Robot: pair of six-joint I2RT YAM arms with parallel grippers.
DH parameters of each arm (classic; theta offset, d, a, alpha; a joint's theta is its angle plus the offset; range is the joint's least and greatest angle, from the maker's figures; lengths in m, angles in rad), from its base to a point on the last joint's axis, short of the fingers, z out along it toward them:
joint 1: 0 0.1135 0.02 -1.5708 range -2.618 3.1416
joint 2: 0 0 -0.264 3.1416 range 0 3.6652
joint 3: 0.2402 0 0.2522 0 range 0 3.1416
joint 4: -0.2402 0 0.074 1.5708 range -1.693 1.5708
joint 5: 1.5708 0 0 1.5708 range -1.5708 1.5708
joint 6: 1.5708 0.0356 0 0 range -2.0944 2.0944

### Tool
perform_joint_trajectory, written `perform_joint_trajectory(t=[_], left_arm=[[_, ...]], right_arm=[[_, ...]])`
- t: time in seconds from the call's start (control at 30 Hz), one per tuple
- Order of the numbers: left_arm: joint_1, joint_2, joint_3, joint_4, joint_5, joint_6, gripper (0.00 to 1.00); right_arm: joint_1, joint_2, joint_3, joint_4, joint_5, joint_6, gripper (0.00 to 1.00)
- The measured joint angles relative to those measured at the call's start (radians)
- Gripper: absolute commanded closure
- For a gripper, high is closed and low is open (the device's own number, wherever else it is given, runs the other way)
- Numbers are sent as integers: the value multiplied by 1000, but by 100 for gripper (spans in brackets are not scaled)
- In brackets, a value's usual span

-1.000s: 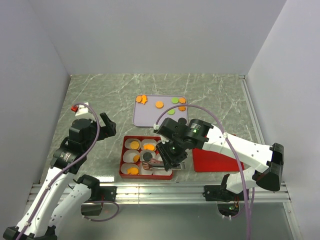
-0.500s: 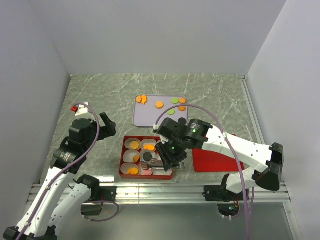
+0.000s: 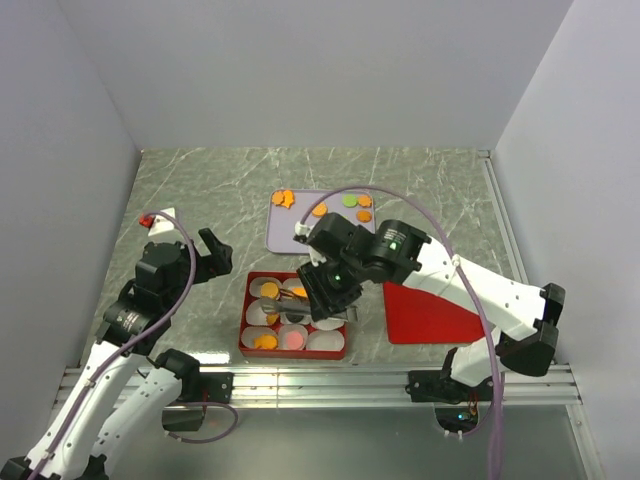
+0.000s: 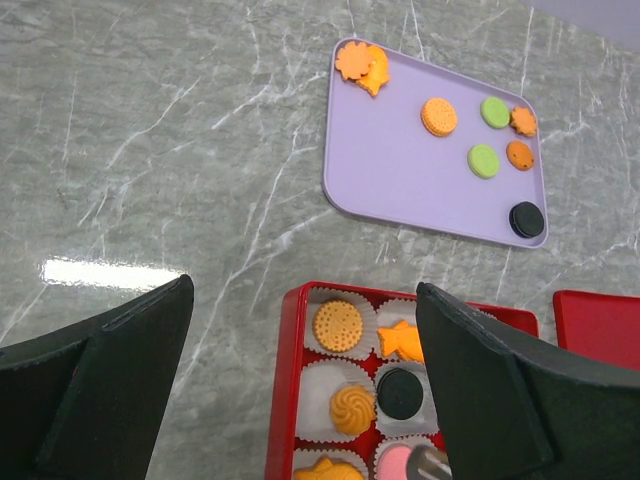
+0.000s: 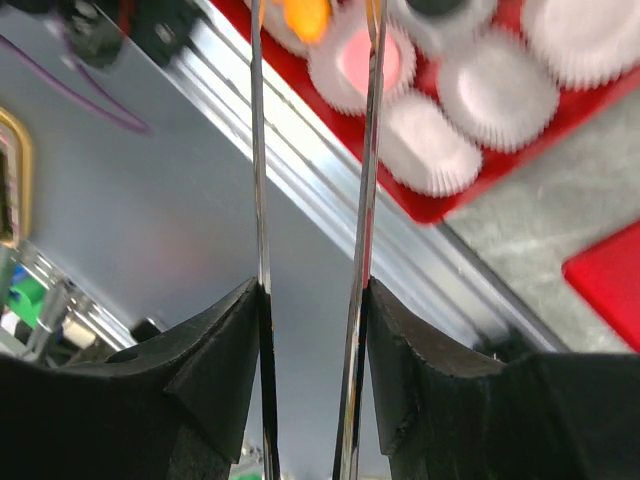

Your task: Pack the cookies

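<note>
8 cookies [image 4: 438, 116] on purple tray [image 4: 400, 170]

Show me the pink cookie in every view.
Top external: pink cookie in the middle cup, near row of the red box.
Left wrist: pink cookie at the bottom edge, just below the black cookie.
Right wrist: pink cookie at the top edge, crossed by one blade of the tongs.
Shared landmark: the red box.

place: robot lab test cell | walls: plain white panels [image 3: 300, 70] ahead of and to the outer side of the left gripper [image 3: 214, 252] | surface: grey marble-look tabletop [image 3: 200, 190] beneath it | mount: aluminium rail [image 3: 330, 378] behind it, carrying the arm bases [image 3: 190, 385] | wiring: purple cable [image 3: 490, 400] looped in the open
</note>
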Motion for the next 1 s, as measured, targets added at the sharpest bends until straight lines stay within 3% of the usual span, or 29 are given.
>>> perform_joint_trajectory(t=[0.2,0.6,1.0], left_arm=[[-29,-3,0,-4,-19,-12,1],[-57,10,0,-3,-23,-12,1],[-59,37,0,-3,-13,-8,0]], right_arm=[[-74,83,136,-15,15,-41,51],[-364,278,281,-32,142,-103,51],[-418,489,294,-19,207,-136,51]])
